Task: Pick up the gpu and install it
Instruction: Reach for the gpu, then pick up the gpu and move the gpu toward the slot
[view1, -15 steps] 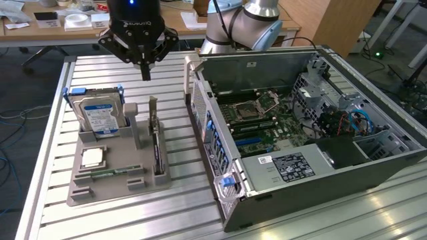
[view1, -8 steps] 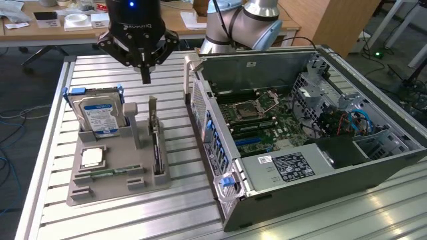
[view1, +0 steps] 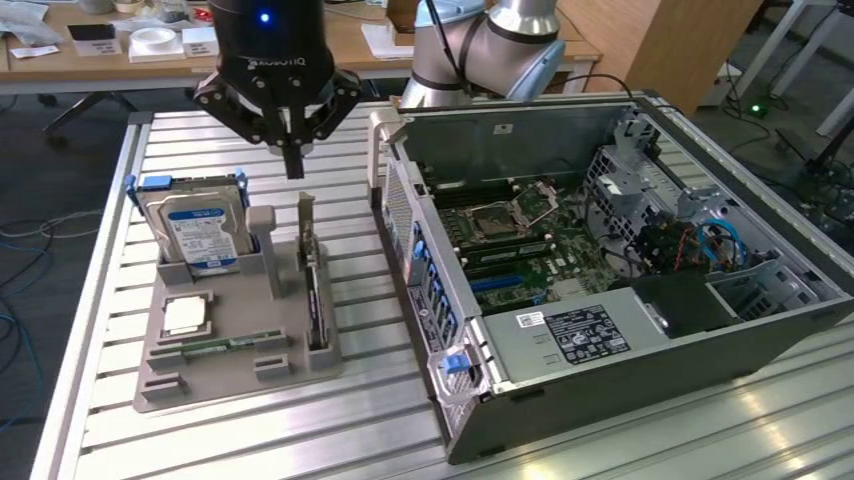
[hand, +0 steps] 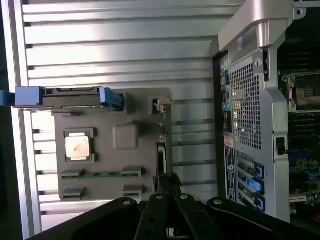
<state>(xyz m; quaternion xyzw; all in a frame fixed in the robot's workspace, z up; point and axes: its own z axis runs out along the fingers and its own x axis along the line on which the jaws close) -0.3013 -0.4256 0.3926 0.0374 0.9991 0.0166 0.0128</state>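
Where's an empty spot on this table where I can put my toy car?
Bare slats lie on the table in front of the grey parts holder, and at its far end behind the hard drive. The strip between the upright gpu and the computer case is narrow, with the gripper above the gpu.

A slatted metal desk (view1: 400, 440) is catching pale light across its grooves. At eleven o'clock a wooden desk (view1: 80, 63) is carrying papers (view1: 387, 40) and white boxes (view1: 158, 42). A wooden cabinet (view1: 667, 40) is standing at one o'clock. Blue cables (view1: 20, 235) are lying on dark floor (view1: 67, 150) at nine o'clock.
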